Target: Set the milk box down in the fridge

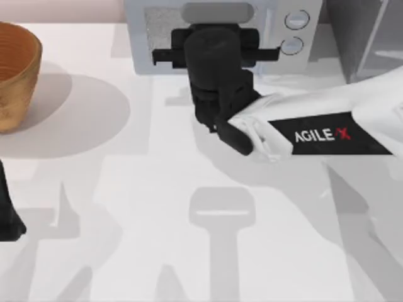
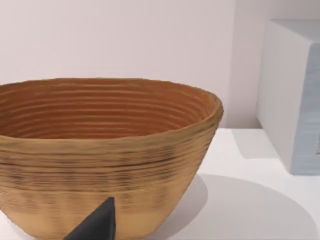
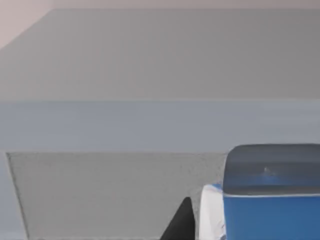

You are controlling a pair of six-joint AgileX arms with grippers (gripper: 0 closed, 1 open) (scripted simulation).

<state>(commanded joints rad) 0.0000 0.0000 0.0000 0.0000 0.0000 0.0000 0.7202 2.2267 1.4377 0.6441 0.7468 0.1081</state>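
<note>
The right gripper (image 1: 217,53) is seen at the far side of the surface (image 1: 189,251), just in front of the microwave (image 1: 289,31). In its wrist view the milk box (image 3: 272,200) is close beside a finger; whether the jaws are clenched cannot be told. The fridge (image 1: 371,38) stands far right. The left arm is parked at the near left, facing a basket (image 2: 105,150).

The right arm (image 1: 327,119) has smooth white shell segments with rounded, faceted edges. Along its forearm runs a black band bearing white "AGILEX" lettering, the final X drawn in red. Its wrist end (image 1: 220,75) is a matte black cylinder with a ribbed collar and a flat black crossbar across the top. The left arm (image 1: 7,211) shows as a matte black, angular block, and a dark pointed tip (image 2: 97,225) is in its wrist view.
</note>
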